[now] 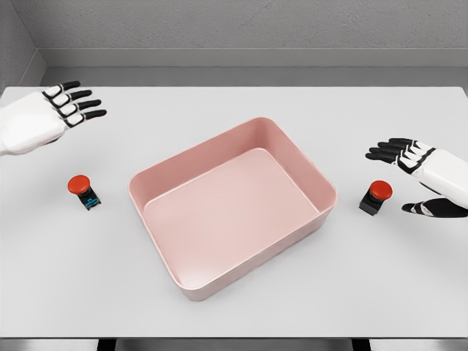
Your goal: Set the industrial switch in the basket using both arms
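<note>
Two industrial switches with red round buttons stand on the white table. One switch is left of the pink basket, the other switch sits just right of it. The basket is a shallow rectangular bin, turned at an angle, with nothing inside. My left hand hovers at the far left, above and behind the left switch, fingers spread and holding nothing. My right hand is open beside the right switch, fingers above it and thumb below, a small gap away from it.
The white table ends at a front edge near the bottom of the view. A grey wall runs behind its far edge.
</note>
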Controlling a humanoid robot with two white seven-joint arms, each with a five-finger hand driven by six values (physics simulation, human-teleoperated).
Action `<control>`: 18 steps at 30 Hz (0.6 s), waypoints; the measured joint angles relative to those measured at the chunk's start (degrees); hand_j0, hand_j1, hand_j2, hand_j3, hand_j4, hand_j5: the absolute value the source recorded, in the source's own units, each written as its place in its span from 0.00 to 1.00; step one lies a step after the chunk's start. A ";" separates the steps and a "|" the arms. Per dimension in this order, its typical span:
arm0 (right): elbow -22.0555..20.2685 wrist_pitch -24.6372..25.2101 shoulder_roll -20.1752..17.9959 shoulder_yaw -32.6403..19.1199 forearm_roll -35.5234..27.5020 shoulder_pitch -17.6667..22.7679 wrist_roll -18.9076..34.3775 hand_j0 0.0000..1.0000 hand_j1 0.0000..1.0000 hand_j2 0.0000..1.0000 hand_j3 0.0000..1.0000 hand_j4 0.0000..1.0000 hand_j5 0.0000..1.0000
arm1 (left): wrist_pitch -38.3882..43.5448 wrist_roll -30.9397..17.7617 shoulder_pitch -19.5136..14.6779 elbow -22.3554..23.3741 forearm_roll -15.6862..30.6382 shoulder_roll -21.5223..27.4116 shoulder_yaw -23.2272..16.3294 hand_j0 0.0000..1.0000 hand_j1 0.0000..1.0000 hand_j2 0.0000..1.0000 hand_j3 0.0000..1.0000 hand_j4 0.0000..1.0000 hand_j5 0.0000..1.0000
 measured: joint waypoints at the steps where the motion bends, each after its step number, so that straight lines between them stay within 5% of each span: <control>1: 0.00 0.00 0.00 -0.02 -0.03 0.00 -0.03 1.00 1.00 1.00 1.00 1.00 1.00 | 0.00 -0.04 0.09 -0.09 -0.01 0.06 -0.03 1.00 1.00 1.00 1.00 1.00 1.00; 6: 0.03 0.00 0.21 -0.17 -0.47 0.62 -0.71 1.00 1.00 1.00 1.00 1.00 1.00 | 0.00 -0.41 0.18 -0.29 0.00 0.94 -0.10 1.00 1.00 1.00 1.00 1.00 1.00; 8: 0.02 0.00 0.39 -0.62 -0.39 0.44 -0.13 1.00 1.00 1.00 1.00 1.00 1.00 | 0.01 -0.81 2.79 -0.59 0.66 2.38 -0.16 1.00 1.00 1.00 1.00 1.00 1.00; 14: 0.00 -0.02 0.46 -2.42 -0.27 -0.53 10.09 1.00 1.00 1.00 1.00 1.00 1.00 | 0.02 -1.21 8.79 -3.70 6.16 7.63 -0.34 1.00 1.00 1.00 1.00 1.00 1.00; 18: -0.01 -0.04 0.24 -2.68 0.11 -4.57 17.98 1.00 1.00 1.00 1.00 1.00 1.00 | 0.00 -1.19 10.10 -5.80 9.18 10.34 -0.79 1.00 1.00 1.00 1.00 1.00 1.00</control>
